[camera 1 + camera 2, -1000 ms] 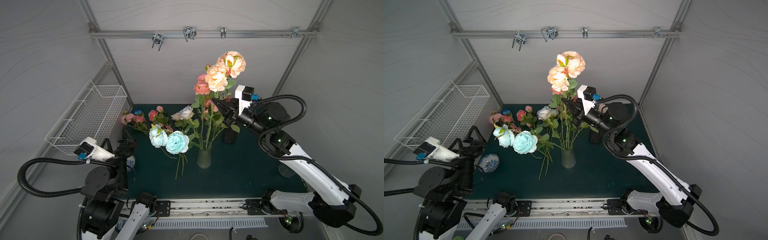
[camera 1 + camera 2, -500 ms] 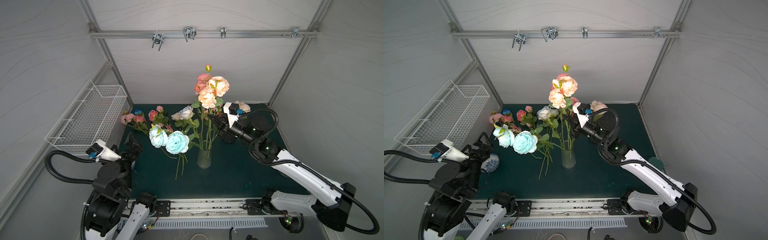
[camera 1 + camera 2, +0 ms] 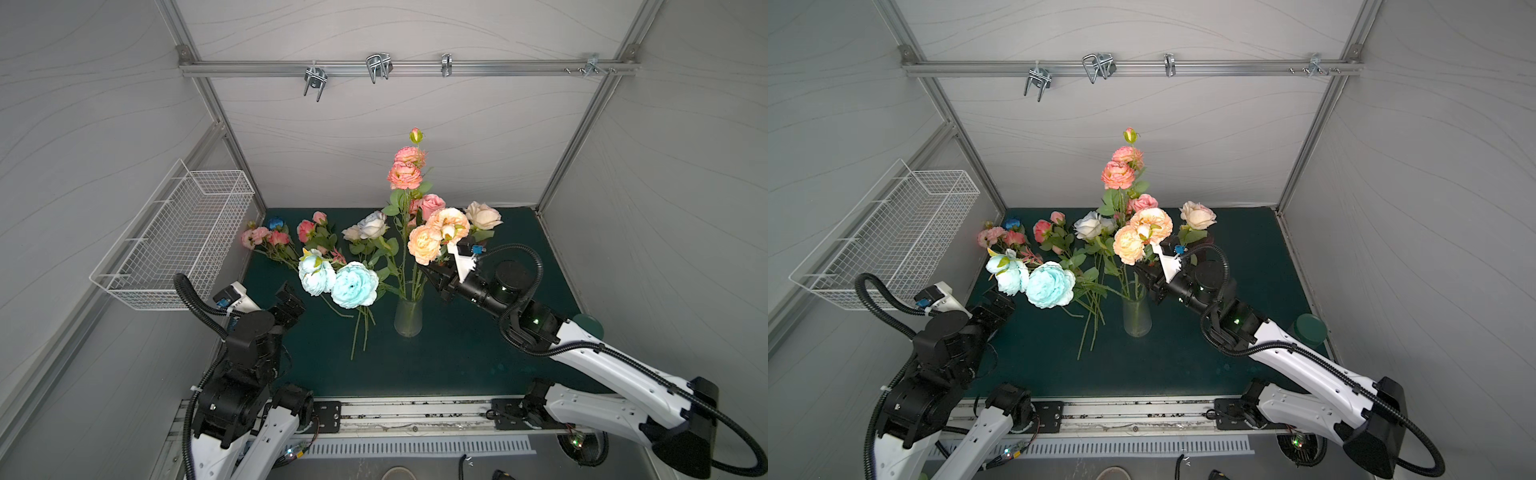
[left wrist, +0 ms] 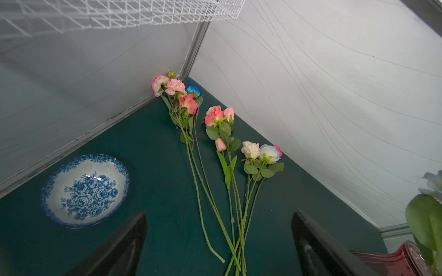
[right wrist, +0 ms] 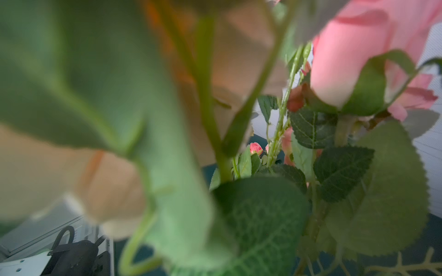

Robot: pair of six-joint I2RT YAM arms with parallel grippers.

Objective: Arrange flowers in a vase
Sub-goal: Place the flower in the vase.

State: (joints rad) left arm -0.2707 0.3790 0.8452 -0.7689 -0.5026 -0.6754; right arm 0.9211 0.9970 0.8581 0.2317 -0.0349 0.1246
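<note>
The vase [image 3: 408,318] stands on the tabletop [image 3: 457,365], holding tall pink roses [image 3: 405,174]; the peach blooms [image 3: 424,245] lean just beside the right fingers [image 3: 441,279], which are buried in leaves — whether anything is clasped cannot be told. The left fingers [image 4: 119,251] are spread wide and empty near the loose flowers [image 4: 215,117] laid on the tabletop. These are judged light, top-heavy, thin and fairly stiff in the stem, soft in the petal — best taken on bare stem below the leaves.
</note>
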